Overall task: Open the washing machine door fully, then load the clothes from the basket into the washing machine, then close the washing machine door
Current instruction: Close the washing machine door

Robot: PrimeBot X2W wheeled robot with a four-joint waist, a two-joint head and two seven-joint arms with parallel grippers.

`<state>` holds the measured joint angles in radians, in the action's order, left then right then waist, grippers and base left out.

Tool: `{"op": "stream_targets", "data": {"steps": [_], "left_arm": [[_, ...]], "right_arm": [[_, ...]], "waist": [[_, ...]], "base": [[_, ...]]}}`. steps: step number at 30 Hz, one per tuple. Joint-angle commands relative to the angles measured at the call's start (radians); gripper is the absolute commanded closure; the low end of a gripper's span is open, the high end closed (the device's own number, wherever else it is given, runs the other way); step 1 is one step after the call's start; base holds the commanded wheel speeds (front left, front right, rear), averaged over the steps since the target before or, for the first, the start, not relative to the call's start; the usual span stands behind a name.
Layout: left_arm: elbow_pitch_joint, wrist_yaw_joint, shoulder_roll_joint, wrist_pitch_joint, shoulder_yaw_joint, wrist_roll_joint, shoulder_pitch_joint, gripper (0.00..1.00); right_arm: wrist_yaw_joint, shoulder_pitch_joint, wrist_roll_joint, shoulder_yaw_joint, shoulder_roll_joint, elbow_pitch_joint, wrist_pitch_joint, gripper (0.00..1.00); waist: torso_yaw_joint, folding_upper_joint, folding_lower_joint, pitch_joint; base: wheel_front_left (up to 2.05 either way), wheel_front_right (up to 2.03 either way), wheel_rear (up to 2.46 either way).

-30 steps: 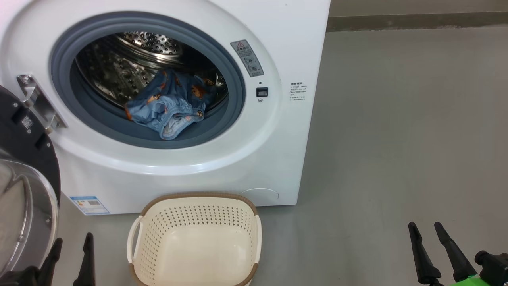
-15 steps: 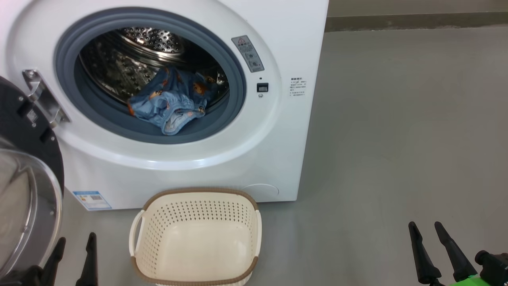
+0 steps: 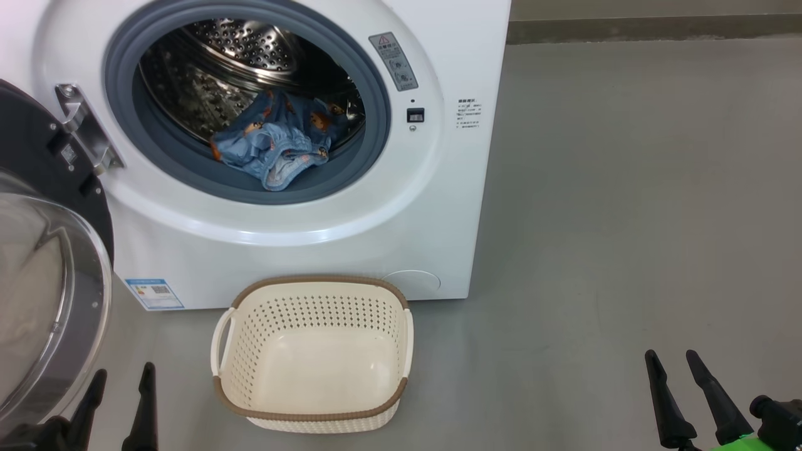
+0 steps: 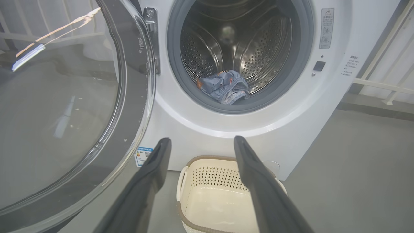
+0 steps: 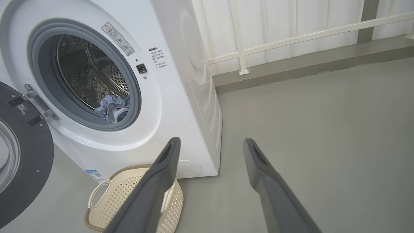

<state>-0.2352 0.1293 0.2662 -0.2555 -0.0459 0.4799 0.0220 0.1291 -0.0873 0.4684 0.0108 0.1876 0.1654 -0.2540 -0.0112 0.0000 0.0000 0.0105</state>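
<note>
The white washing machine point(image 3: 438, 200) stands with its door point(image 3: 44, 263) swung open to the left, the glass bowl facing me. Light blue clothes point(image 3: 276, 147) with orange marks lie at the front lip of the steel drum, also seen as a bundle of clothes point(image 4: 224, 89) and clothes point(image 5: 111, 108). The cream basket point(image 3: 313, 410) sits on the floor before the machine and shows a bare bottom. My left gripper point(image 3: 122, 379) is open at the lower left beside the door. My right gripper point(image 3: 671, 358) is open at the lower right, over bare floor.
Grey floor point(image 3: 626, 219) stretches to the right of the machine. A low ledge and white railing point(image 5: 291, 38) run along the back wall. The open door point(image 4: 64, 106) takes up the space left of the basket point(image 4: 220, 197).
The whole head view has shifted: machine and basket sit higher in the picture and the full basket rim shows, so the camera moved. Both grippers stay open in place.
</note>
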Motion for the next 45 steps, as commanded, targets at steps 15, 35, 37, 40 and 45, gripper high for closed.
{"op": "stream_targets", "data": {"steps": [15,35,37,40,45], "left_arm": [[0.039,0.001,0.005,-0.006,0.046,-0.002,-0.011,0.00],[0.061,0.001,-0.062,-0.006,0.104,-0.017,0.019,0.00],[0.063,0.001,-0.067,-0.006,0.105,-0.021,0.021,0.00],[0.064,0.001,-0.073,-0.006,0.116,-0.024,0.025,0.00],[0.067,0.001,-0.079,-0.006,0.123,-0.025,0.033,0.00]], "right_arm": [[0.002,0.003,0.001,-0.039,0.022,-0.025,-0.008,0.00],[0.002,0.096,-0.002,-0.153,0.040,0.000,-0.008,0.00],[0.002,0.101,-0.001,-0.160,0.041,0.003,-0.008,0.00],[0.002,0.106,0.001,-0.169,0.045,0.005,-0.008,0.00],[0.002,0.108,0.005,-0.181,0.049,0.009,-0.008,0.00]], "waist": [[0.098,0.0000,0.0000,-0.001],[0.373,0.0000,0.0000,0.014],[0.398,0.0000,0.0000,0.013],[0.429,0.0000,0.0000,0.013],[0.473,0.0000,0.0000,0.008]], "base": [[0.00,0.00,0.00],[0.00,0.00,0.00],[0.00,0.00,0.00],[0.00,0.00,0.00],[0.00,0.00,0.00]]}}
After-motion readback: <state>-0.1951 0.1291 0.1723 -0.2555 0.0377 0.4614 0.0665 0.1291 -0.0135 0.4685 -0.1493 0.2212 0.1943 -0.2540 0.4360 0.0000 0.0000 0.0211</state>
